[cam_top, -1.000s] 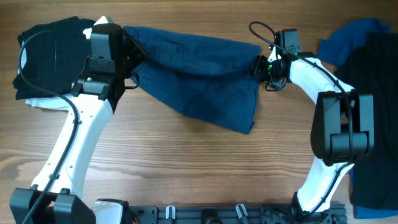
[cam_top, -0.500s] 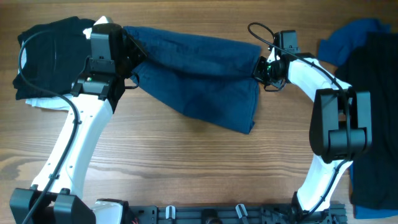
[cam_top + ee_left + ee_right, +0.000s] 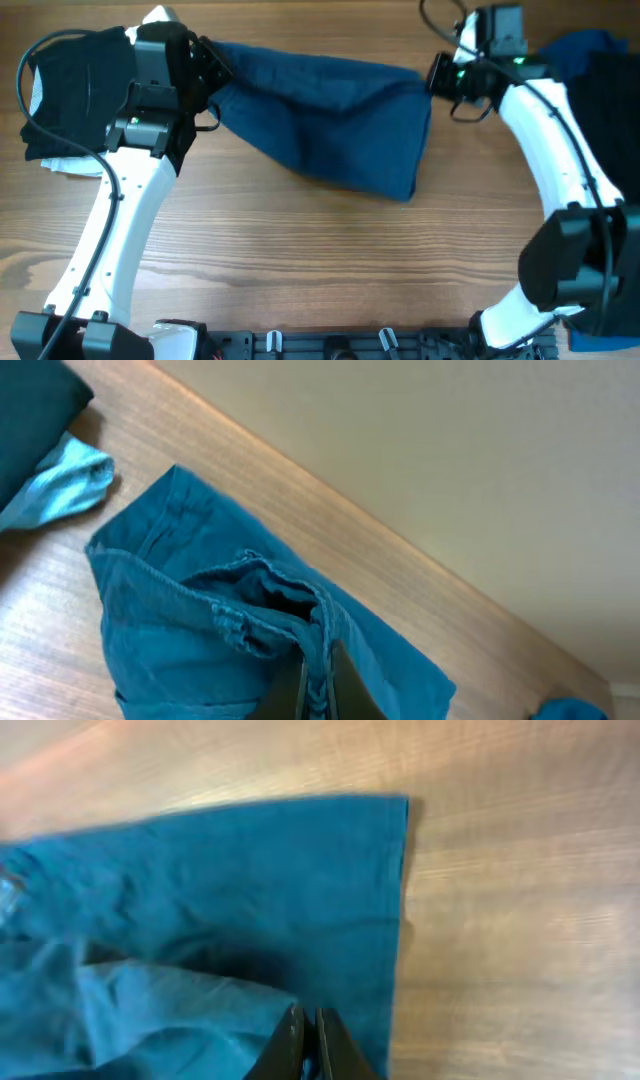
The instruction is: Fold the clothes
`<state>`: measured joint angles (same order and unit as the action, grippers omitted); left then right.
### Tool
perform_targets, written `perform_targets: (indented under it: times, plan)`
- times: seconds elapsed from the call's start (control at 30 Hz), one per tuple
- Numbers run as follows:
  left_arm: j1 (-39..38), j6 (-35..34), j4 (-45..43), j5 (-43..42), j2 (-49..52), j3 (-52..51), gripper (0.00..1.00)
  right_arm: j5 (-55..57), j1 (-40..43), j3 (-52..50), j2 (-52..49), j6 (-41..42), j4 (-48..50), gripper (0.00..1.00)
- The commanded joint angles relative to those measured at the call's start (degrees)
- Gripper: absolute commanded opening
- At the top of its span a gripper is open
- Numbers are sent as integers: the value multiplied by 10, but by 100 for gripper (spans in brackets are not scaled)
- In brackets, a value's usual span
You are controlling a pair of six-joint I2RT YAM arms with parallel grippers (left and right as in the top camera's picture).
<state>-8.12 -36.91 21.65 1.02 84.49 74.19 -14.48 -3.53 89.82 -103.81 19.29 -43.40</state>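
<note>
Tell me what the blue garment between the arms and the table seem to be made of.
The blue garment looks like woven cotton, perhaps light denim: matte, with stitched seams and soft folds. The table looks like wood or wood-pattern laminate: brown grain lines, slight sheen; I cannot tell which.

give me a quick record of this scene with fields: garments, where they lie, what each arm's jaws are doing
main garment: dark blue shorts, held up off the table between the two arms
left jaws: shut on the shorts' left end
right jaws: shut on the shorts' right end
left pile: black garment over pale fabric
right pile: brighter blue garment beside black cloth
</note>
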Motion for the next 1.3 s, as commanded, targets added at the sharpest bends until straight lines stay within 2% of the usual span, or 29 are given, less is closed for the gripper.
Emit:
perform_targets:
  times: [0.0, 0.27, 0.43, 0.73, 1.03, 1.07, 1.1, 1.2, 1.23, 1.27]
  plan:
    - [5, 20, -33, 34, -16, 16, 4, 10, 16, 59, 6, -19, -17, 4]
    - [5, 22, -65, 44, 3, 16, 4, 8, 24, 80, -20, -15, 83, 4]
    - [9, 22, -106, 90, 68, 16, 4, 32, 24, 81, -67, 2, 143, 4]
    - [42, 21, -231, 89, 231, 16, 4, 57, 23, 80, -190, -13, 219, 4]
    - [46, 17, -281, 89, 322, 16, 4, 58, 22, 80, -252, -13, 248, 4]
    - [47, 17, -288, 89, 325, 16, 7, 58, 22, 80, -252, -14, 252, 5]
    - [47, 18, -293, 89, 325, 16, 19, 58, 22, 80, -252, -21, 259, 17]
    - [47, 20, -337, 72, 317, 21, 84, 87, 23, 80, -247, -32, 270, 41]
    - [47, 20, -338, 58, 309, 30, 94, 87, 23, 80, -240, -49, 271, 54]
    - [47, 20, -332, 38, 294, 47, 99, 85, 23, 82, -227, -70, 269, 58]
